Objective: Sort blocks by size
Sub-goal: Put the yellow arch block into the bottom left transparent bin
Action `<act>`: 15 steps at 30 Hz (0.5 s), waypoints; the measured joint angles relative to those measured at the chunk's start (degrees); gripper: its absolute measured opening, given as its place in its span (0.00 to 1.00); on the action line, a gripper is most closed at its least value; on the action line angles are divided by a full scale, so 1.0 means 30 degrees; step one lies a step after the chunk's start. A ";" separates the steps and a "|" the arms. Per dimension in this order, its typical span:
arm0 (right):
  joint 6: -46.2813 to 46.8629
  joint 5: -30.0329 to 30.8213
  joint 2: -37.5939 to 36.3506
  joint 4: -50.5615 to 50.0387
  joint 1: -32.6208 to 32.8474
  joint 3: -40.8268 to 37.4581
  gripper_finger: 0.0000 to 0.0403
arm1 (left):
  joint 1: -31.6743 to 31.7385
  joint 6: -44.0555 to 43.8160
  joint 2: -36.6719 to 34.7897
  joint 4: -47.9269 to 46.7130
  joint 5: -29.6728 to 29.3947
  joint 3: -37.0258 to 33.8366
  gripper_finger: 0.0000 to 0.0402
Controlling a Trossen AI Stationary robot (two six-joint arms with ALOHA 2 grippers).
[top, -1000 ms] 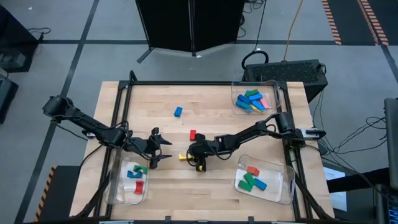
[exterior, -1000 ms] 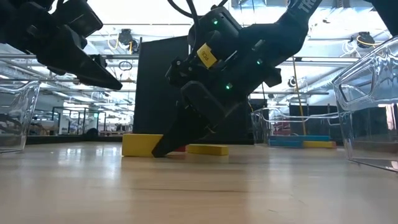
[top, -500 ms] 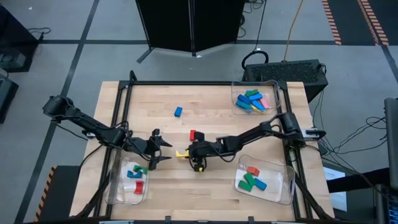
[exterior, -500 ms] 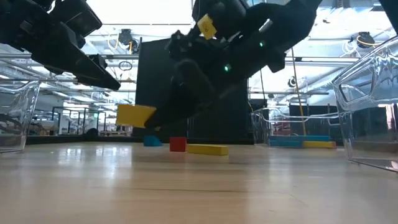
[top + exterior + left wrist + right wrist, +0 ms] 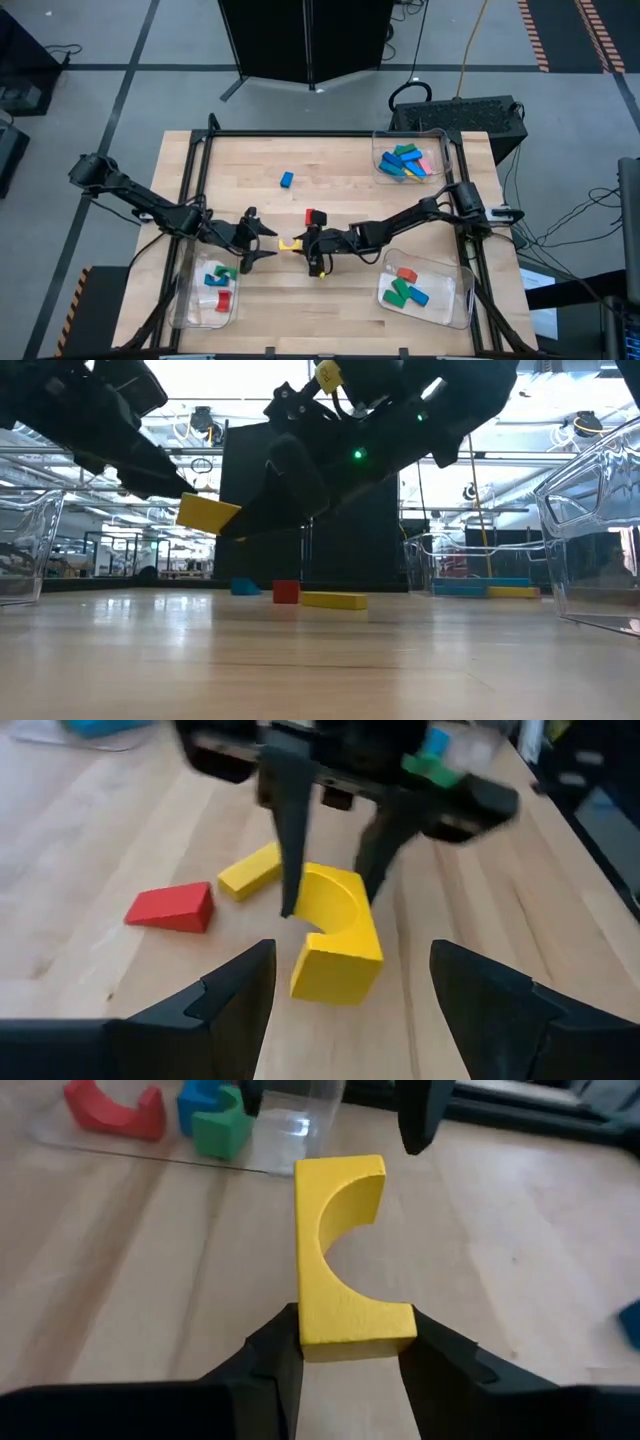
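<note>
The right claw (image 5: 300,244) is clamped on a yellow arch block (image 5: 207,515), and that block is now off the table. A second ago it sat on the wood with the fingers closing around it; half a second ago it was just clear of the surface; now it hangs well above the boards in the low view, tilted, one end pinched between the fingers. The right wrist view shows the same block (image 5: 345,1255) gripped at its base, its curved cutout turned to one side.

Left behind on the table, just beyond the claw, are a flat yellow block (image 5: 333,600), a small red block (image 5: 285,591) and, farther off, a blue block (image 5: 286,180).

The left claw (image 5: 262,243) waits just ahead of the lifted block, its fingers standing wide apart and holding nothing, unmoved over the last second. Beyond it lies the tray (image 5: 190,310) with other arch-shaped pieces.

So the pick looks done and the carry is beginning. My guess is that the arch is bound for that tray or for a handover to the waiting claw.
</note>
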 joint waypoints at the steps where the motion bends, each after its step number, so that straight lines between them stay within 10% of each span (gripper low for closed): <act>1: -0.0250 0.0542 0.0000 0.0000 0.0080 0.0000 0.31 | 0.0023 -0.0390 0.0000 0.0008 -0.0150 0.0000 0.66; 15: -0.5728 0.8208 0.0007 0.2143 0.1690 0.0007 0.31 | 0.1241 -0.3958 0.0000 0.0203 -0.0578 0.0000 0.75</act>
